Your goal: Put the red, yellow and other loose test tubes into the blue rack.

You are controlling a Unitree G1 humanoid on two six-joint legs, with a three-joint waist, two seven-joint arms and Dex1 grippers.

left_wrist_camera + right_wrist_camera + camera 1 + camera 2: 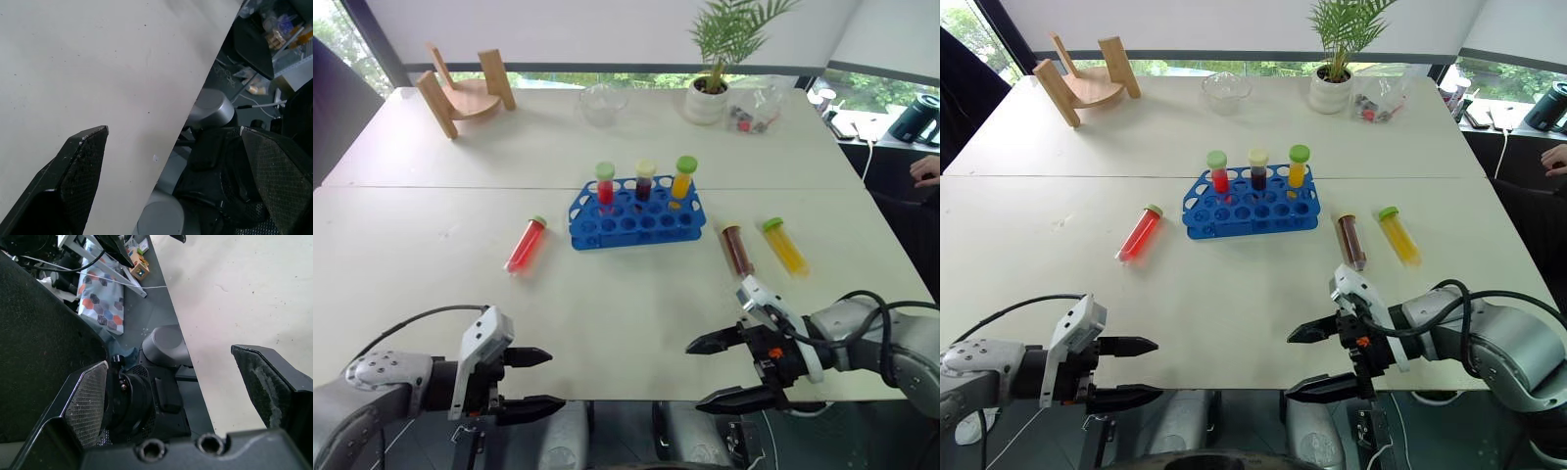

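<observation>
The white table runs from the near edge, where both grippers hover, out to a window wall at the far side. The blue rack sits well ahead of the grippers, roughly between them and slightly nearer the right one's line; it holds three upright tubes in its back row — red, dark and orange. A wooden stand is far beyond the left gripper, and a potted plant far beyond the right gripper, with a clear bowl between them and what looks like a plastic bag of small items beside the plant.

A red tube lies ahead of the left gripper, left of the rack. A brown tube and a yellow tube lie side by side just ahead of the right gripper, right of the rack. Nothing stands between either gripper and these tubes.

Both grippers have their fingers spread wide and hold nothing — tips pointing inward toward each other.
</observation>
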